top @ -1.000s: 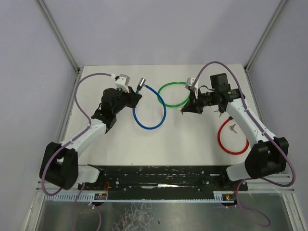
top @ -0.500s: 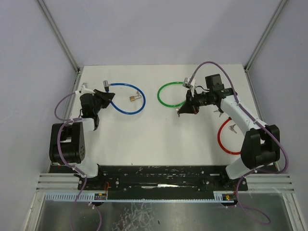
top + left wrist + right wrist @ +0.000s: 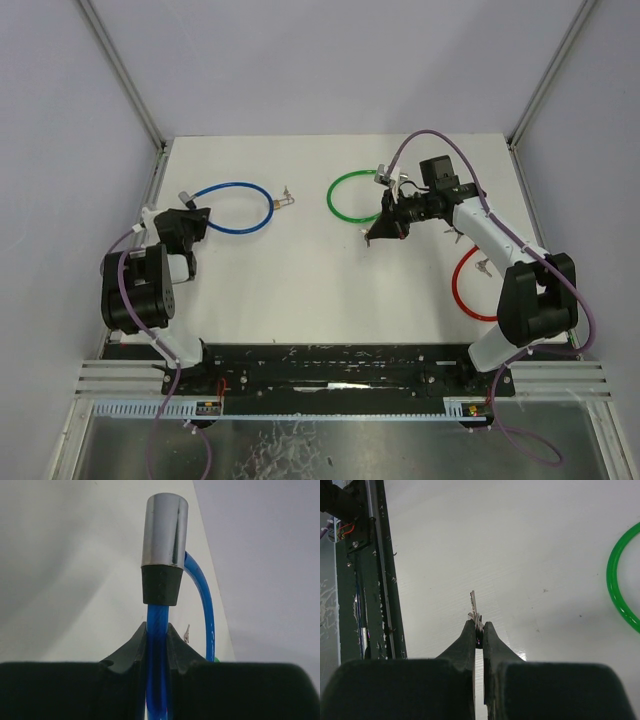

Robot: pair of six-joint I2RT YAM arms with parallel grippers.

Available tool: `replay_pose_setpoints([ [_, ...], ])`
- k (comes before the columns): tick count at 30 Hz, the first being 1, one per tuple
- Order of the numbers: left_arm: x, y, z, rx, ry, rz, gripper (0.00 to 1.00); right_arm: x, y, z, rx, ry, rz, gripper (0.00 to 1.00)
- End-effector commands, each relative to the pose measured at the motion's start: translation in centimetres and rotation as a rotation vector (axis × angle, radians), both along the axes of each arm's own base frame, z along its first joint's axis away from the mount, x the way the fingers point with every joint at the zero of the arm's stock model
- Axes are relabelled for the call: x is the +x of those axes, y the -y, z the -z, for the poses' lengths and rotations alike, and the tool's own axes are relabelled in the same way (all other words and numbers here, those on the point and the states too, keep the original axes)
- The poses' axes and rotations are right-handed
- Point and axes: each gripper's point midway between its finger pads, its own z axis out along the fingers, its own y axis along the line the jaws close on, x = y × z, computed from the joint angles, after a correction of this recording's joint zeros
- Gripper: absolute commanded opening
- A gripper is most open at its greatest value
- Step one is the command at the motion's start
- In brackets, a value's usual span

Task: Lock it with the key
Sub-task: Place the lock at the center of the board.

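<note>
**Gripping blue cable and key, well apart**

The counter (image 3: 300,270) carries three loops: a blue cable (image 3: 232,185) at the left, a green cable (image 3: 330,200) in the middle and a red cable (image 3: 458,290) at the right.

The left hand (image 3: 157,630) is closed narrow on the blue cable just below its chrome cap (image 3: 164,530). The cap stands upright above the fingers, and the hand is carrying the cable away from the key, probably to set it down.

The right hand (image 3: 479,630), just beside the green cable, is pinched tight on the key (image 3: 474,605). The blade sticks out past the fingertips, free to enter a keyhole.

Key and cap are well apart, with the blue loop and bare counter between them. No keyhole shows in any view. Whether it sits in the cap or in the small brass padlock beside the blue loop, I cannot tell.

The key work is over. To go in again, the key would have to cross to the lock and line up squarely, and held only at the tips, the thin blade could twist.
</note>
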Motion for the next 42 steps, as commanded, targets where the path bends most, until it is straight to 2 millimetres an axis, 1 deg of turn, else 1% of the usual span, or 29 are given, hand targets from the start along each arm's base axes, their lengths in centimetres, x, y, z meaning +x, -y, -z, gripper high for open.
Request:
replay_pose_setpoints([
  [1, -1.0, -3.4, -1.4, 0.049, -0.009, -0.196, 0.0, 0.1, -0.6, -0.7, 0.025, 0.008, -0.013, 0.0],
  [3, -1.9, -4.5, -0.4, 0.05, -0.069, -0.266, 0.0, 0.1, -0.7, -0.6, 0.025, 0.004, -0.014, 0.0],
  [5, -2.4, -5.1, 0.2, 0.052, -0.11, -0.307, 0.0, 0.1, -0.7, -0.4, 0.023, -0.002, -0.014, 0.0],
  [8, -2.3, -5.1, 1.0, 0.039, -0.155, -0.305, 0.01, 0.2, -0.8, -0.3, 0.018, -0.005, -0.013, 0.0],
  [10, -2.0, -4.7, 1.3, 0.029, -0.185, -0.283, 0.07, 0.2, -0.8, -0.2, 0.016, -0.009, -0.013, 0.0],
  [11, -1.9, -4.6, 1.5, 0.031, -0.199, -0.274, 0.15, 0.2, -0.8, -0.1, 0.014, -0.009, -0.012, 0.0],
  [12, -1.9, -4.5, 1.7, 0.029, -0.219, -0.267, 0.27, 0.2, -0.7, -0.1, 0.012, -0.009, -0.011, 0.0],
  [15, -2.4, -4.5, 1.8, 0.028, -0.252, -0.27, 0.67, 0.2, -0.7, 0.1, 0.009, -0.014, -0.009, 0.0],
  [16, -2.7, -4.6, 1.7, 0.033, -0.257, -0.279, 0.79, 0.3, -0.8, 0.1, 0.009, -0.014, -0.008, 0.0],
  [17, -3.2, -4.7, 1.7, 0.038, -0.262, -0.289, 0.89, 0.3, -0.8, 0.1, 0.008, -0.016, -0.008, 0.0],
  [18, -3.6, -4.8, 1.6, 0.04, -0.263, -0.299, 0.95, 0.4, -0.8, 0.2, 0.008, -0.02, -0.007, 0.0],
  [19, -4.0, -4.7, 1.5, 0.041, -0.26, -0.304, 0.98, 0.3, -0.8, 0.3, 0.007, -0.023, -0.008, 0.0],
  [22, -5.0, -4.2, 0.7, 0.037, -0.234, -0.293, 1.0, 0.3, -0.9, 0.3, 0.008, -0.026, -0.009, 0.0],
  [24, -5.3, -3.4, -0.7, 0.042, -0.187, -0.266, 1.0, 0.3, -0.9, 0.3, 0.014, -0.03, -0.012, 0.0],
  [25, -5.4, -2.8, -1.5, 0.052, -0.16, -0.244, 1.0, 0.2, -1.0, 0.2, 0.019, -0.032, -0.015, 0.0],
  [28, -5.3, 0.2, -4.8, 0.116, -0.063, -0.141, 1.0, 0.1, -1.2, -0.1, 0.035, -0.04, -0.021, 0.0],
  [30, -5.3, 3.1, -7.4, 0.182, 0.017, -0.046, 1.0, -0.1, -1.3, -0.4, 0.049, -0.046, -0.029, 0.0],
  [32, -5.7, 6.5, -10.0, 0.256, 0.119, 0.064, 1.0, -0.2, -1.4, -0.8, 0.062, -0.048, -0.03, 0.0],
  [33, -6.2, 9.2, -11.3, 0.287, 0.191, 0.161, 1.0, -0.3, -1.5, -1.2, 0.071, -0.047, -0.03, 0.0],
  [34, -7.0, 11.2, -13.0, 0.329, 0.276, 0.243, 1.0, -0.3, -1.5, -1.6, 0.079, -0.049, -0.028, 0.0],
  [37, -9.5, 16.7, -17.1, 0.443, 0.51, 0.465, 0.98, -0.3, -1.8, -3.3, 0.104, -0.072, -0.005, 0.0],
  [40, -12.2, 20.5, -19.4, 0.497, 0.651, 0.632, 0.97, -0.4, -2.1, -5.5, 0.134, -0.123, 0.038, 0.0],
  [42, -13.9, 22.3, -20.3, 0.467, 0.726, 0.696, 0.96, -0.3, -2.3, -6.8, 0.166, -0.142, 0.066, 0.0],
])
